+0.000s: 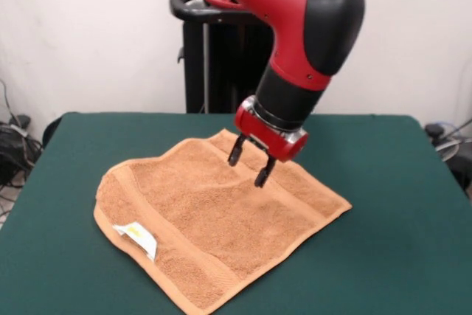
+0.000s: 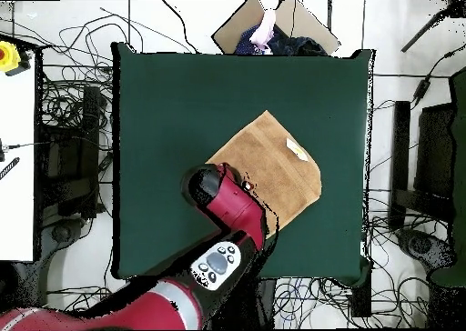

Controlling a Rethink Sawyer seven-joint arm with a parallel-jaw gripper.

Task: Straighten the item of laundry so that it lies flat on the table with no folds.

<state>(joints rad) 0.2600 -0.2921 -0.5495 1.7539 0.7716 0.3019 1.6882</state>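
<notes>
The orange-tan towel [image 1: 214, 219] lies spread on the dark green table [image 1: 398, 219], turned like a diamond. Its left corner is rounded and slightly folded under. A white label with yellow print [image 1: 137, 236] sits near its front left edge. My gripper [image 1: 249, 164] hangs over the towel's far part, just above the cloth. Its two black fingers [image 1: 236, 151] are apart and hold nothing. In the overhead view the towel [image 2: 273, 164] lies right of the table's middle, and the arm [image 2: 227, 205] covers its lower left corner and hides the gripper.
The black pedestal [image 1: 210, 49] stands behind the table's far edge. In the overhead view, cables and dark stands surround the table, and an open box of cloth sits at the top edge. A white bench [image 2: 16, 155] is at the left.
</notes>
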